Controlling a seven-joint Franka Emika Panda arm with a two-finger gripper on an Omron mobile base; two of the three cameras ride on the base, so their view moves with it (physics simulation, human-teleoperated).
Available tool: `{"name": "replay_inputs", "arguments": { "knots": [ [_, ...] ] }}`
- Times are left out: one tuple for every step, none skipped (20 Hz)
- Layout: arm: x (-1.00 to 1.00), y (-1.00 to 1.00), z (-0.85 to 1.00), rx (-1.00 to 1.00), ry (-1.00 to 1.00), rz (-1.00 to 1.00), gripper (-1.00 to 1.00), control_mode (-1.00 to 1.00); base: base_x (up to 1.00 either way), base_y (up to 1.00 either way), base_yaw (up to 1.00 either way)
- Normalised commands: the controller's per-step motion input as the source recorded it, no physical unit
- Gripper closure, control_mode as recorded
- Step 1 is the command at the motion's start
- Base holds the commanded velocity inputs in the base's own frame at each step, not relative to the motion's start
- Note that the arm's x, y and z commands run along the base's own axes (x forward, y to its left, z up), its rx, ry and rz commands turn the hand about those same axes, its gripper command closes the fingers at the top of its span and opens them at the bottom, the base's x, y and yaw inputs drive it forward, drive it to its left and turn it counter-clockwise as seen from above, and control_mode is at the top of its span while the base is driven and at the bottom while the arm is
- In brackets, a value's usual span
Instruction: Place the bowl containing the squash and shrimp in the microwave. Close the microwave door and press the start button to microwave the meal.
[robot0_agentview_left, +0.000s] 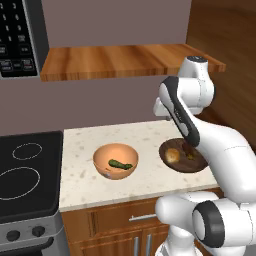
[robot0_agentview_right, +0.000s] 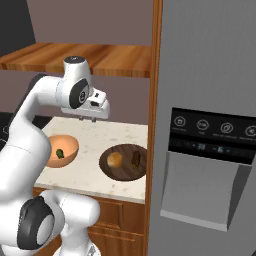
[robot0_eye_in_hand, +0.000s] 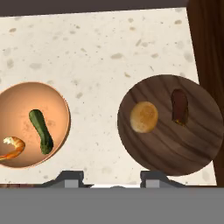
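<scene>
Bowl (robot0_eye_in_hand: 31, 124) with squash (robot0_eye_in_hand: 41, 131) and shrimp (robot0_eye_in_hand: 12, 147) sits on the worktop (robot0_eye_in_hand: 100, 61) left of the dark dish (robot0_eye_in_hand: 168, 124); jaws hover above between them, part open, empty.

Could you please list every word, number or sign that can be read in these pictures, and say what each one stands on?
No text can be quoted with certainty.
Microwave keypad: rows of white marks on black buttons, too small to read.
Refrigerator dispenser panel: four round white icons with tiny captions beneath, blurred; two pale figures on the lower strip, illegible.
Bowl, wooden dish, counter, stove: no lettering.
</scene>
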Motion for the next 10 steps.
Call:
{"name": "replay_inputs", "arguments": {
  "knots": [
    [0.00, 0.00, -0.01, 0.00, 0.00, 0.00, -1.00, -1.00, 0.00, 0.00, 0.00],
    [-0.01, 0.00, -0.18, 0.00, -0.01, 0.00, -1.00, -1.00, 0.00, 0.00, 0.00],
    [-0.13, 0.00, -0.26, 0.04, -0.08, 0.00, -1.00, -1.00, 0.00, 0.00, 0.00],
    [-0.23, 0.00, -0.34, 0.04, -0.12, 0.00, -1.00, -1.00, 0.00, 0.00, 0.00],
    [-0.41, 0.16, -0.41, 0.00, -0.20, 0.00, -1.00, -1.00, 0.00, 0.00, 0.00],
    [-0.56, 0.27, -0.52, 0.01, -0.25, 0.00, -1.00, -1.00, 0.00, 0.00, 0.00],
    [-0.47, 0.24, -0.54, 0.01, -0.21, 0.00, -1.00, -1.00, 0.00, 0.00, 0.00],
    [-0.49, 0.24, -0.57, 0.05, -0.23, 0.00, -1.00, -1.00, 0.00, 0.00, 0.00],
    [-0.53, 0.23, -0.58, 0.07, -0.25, 0.00, -1.00, -1.00, 0.00, 0.00, 0.00],
    [-0.49, 0.21, -0.59, 0.07, -0.21, -0.02, -1.00, -1.00, 0.00, 0.00, 0.00]
  ]
}}
